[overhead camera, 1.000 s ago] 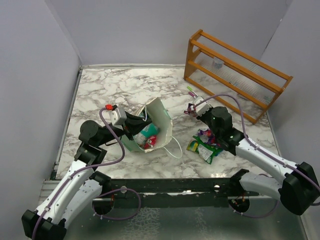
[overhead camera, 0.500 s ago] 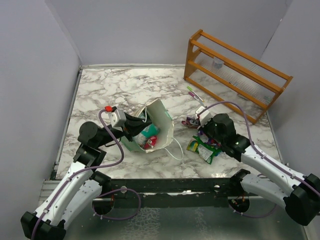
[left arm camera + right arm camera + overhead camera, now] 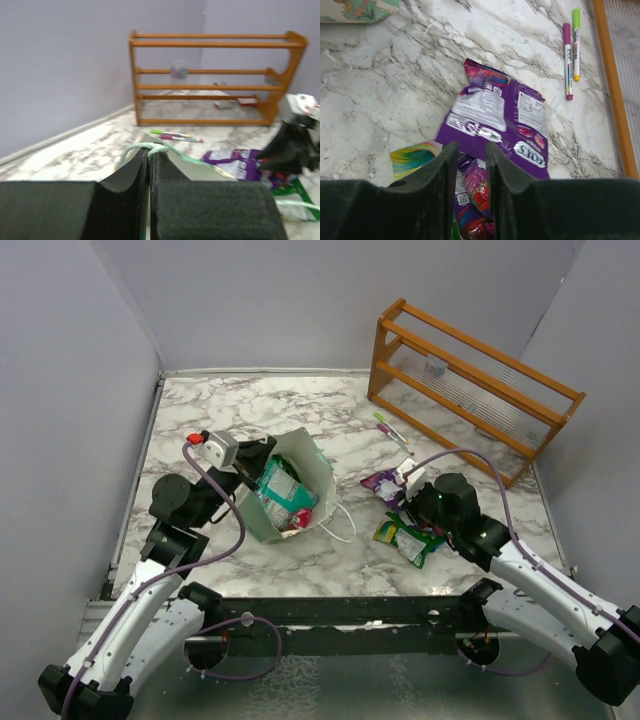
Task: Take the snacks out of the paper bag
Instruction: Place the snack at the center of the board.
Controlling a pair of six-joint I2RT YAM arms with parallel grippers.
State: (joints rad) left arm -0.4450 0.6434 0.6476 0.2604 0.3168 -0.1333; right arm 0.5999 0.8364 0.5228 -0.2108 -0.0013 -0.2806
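The mint-green paper bag (image 3: 300, 465) stands tilted on the marble, mouth up, with a teal packet (image 3: 279, 490) and a red one (image 3: 297, 522) inside. My left gripper (image 3: 250, 468) is shut on the bag's cord handle (image 3: 142, 147). A purple packet (image 3: 384, 482) lies flat on the table, also in the right wrist view (image 3: 495, 115). My right gripper (image 3: 472, 150) is open and empty just near of it, above a strawberry-print packet (image 3: 476, 184) and a yellow-teal packet (image 3: 415, 155). Green packets (image 3: 410, 538) lie under the right arm.
Two pens (image 3: 393, 430) lie behind the purple packet, also in the right wrist view (image 3: 570, 55). A wooden rack (image 3: 470, 390) stands at the back right. Grey walls close the left and back edges.
My right gripper let the purple packet down on the table and drew back toward me. My left gripper moved left with the bag's handle, turning its mouth more upward.
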